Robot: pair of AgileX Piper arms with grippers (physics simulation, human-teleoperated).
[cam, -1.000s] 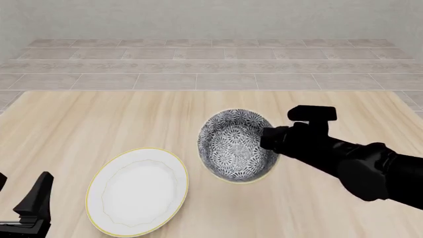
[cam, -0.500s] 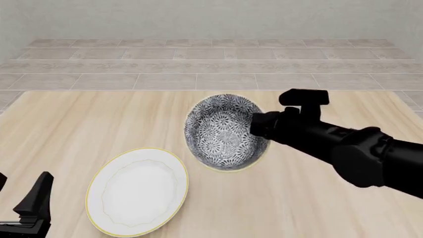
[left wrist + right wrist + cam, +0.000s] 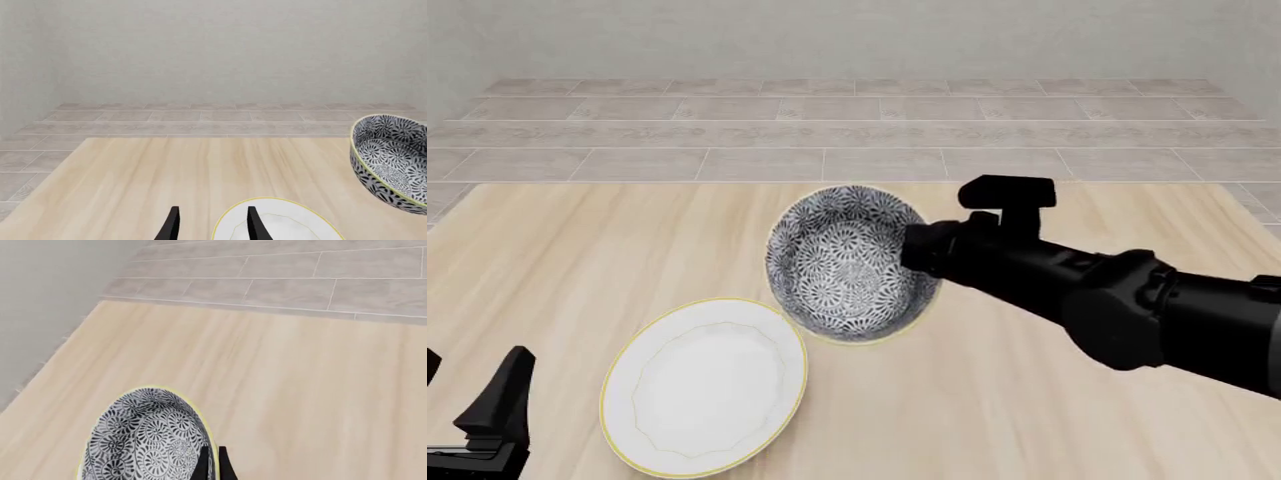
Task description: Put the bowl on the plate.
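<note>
**Bowl held tilted above the surface, just off the plate's upper right edge**

The right end effector grips the bowl by its rim at the bowl's 3 o'clock side in the front view. In the right wrist view the two fingers stand almost together, pinching the thin yellowish rim between them, one on the patterned inside of the wall, the other outside. The bowl is tipped, its opening turned toward the front camera and somewhat to the left, so the blue-grey floral interior shows fully. In the left wrist view the bowl hangs clear of the wooden surface.

The plate lies flat on the surface at the bowl's 7 o'clock in the front view. The bowl's lower left edge just overlaps the plate's rim at about the plate's 1 o'clock; whether they touch cannot be told.

The left end effector sits low at 8 o'clock from the plate, well apart from the bowl. Its fingers are spread with a gap between them and hold nothing; one fingertip shows against the plate's left part in the left wrist view.
</note>
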